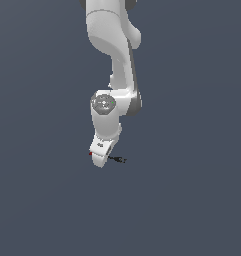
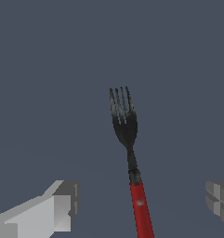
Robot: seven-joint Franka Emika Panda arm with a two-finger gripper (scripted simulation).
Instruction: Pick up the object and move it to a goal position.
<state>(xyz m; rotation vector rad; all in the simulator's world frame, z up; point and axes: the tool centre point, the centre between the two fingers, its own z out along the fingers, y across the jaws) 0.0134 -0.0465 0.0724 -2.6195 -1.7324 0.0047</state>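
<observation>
The object is a small fork with a red handle (image 2: 141,211) and black neck and tines (image 2: 123,116), lying flat on the grey floor. My gripper (image 2: 142,201) is open, with one finger (image 2: 62,207) on one side of the red handle and the other finger (image 2: 219,200) far on the other side, neither touching it. In the exterior view the hand (image 1: 102,149) hangs low over the object; only its black tip (image 1: 118,159) and a speck of red handle (image 1: 90,154) stick out on either side.
A plain dark grey floor (image 1: 192,200) fills both views. The white arm (image 1: 112,60) rises straight above the hand. No other objects or any goal marker show.
</observation>
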